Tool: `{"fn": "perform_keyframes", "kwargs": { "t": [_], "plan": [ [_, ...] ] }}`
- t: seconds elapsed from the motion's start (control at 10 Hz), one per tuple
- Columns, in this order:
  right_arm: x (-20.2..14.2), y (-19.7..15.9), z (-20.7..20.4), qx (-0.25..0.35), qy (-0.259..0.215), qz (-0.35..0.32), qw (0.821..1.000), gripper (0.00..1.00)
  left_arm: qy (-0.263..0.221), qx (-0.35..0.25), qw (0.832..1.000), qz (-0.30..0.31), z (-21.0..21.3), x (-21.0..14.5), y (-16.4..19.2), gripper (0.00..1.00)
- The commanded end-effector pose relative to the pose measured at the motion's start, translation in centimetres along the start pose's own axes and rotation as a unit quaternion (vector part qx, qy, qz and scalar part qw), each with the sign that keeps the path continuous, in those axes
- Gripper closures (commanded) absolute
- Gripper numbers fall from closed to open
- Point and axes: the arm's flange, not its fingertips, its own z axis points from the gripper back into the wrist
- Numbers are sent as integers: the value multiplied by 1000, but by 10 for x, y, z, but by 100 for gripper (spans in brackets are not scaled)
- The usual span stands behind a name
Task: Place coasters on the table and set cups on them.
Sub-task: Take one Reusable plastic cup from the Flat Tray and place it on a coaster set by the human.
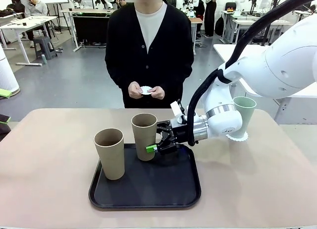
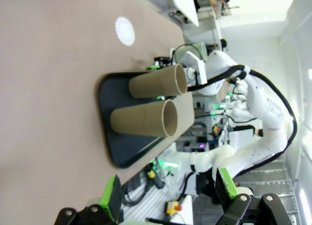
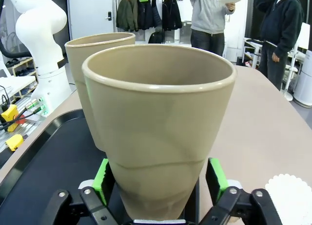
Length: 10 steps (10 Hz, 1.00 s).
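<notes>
The cups: 2 tan ones stand upright on the black tray (image 1: pixel 148 189), which lies on the desk (image 1: pixel 49 140). My right pincer (image 1: pixel 152 145) is closed on the rear tan cup (image 1: pixel 144 135), low on its wall. In the right wrist view its green pads (image 3: pixel 104 178) press the narrow lower part of that cup (image 3: pixel 158 127) from both sides. The front tan cup (image 1: pixel 110 152) stands free just beside it, toward my left. The mint cup (image 1: pixel 244 109) is upright on the right part of the desk. Its base is in sight beside my right arm, and a coaster (image 1: pixel 237 136) lies at its foot. The cup stands on it. In the left wrist view my left pincer (image 2: pixel 169 186) is open, with nothing between its fingers. There, 1 bare coaster (image 2: pixel 125 30) lies flat on the desk beyond the tray (image 2: pixel 109 118). The person at the far side holds another coaster (image 1: pixel 146 89) in both hands (image 1: pixel 134 91).
</notes>
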Motion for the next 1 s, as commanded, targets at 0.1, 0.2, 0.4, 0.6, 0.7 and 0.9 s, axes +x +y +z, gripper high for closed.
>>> {"fn": "perform_keyframes", "kwargs": {
  "t": [0.1, 0.2, 0.4, 0.6, 0.7, 0.9],
  "plan": [
    [-2, -9, -6, 3, -9, -12, 1000, 100, -2, -6, 1000, -4, 1, 0, -1, 0],
    [-3, -8, -6, 3, -8, -14, 1000, 100, -2, -6, 1000, -4, 1, 0, -1, 0],
    [-4, -8, -5, 6, -10, -13, 1000, 78, -2, -6, 1000, -4, 1, 0, -1, 0],
    [1, -4, -4, -8, -21, -18, 1000, 100, -2, -6, 1000, -4, 1, 0, -1, 0],
    [19, 4, 0, -14, -33, -24, 999, 100, -2, -6, 1000, -4, 1, 0, -1, 0],
    [69, 19, 6, -17, -33, -10, 999, 100, -2, -6, 1000, -4, 1, 0, -1, 0]
  ]
}}
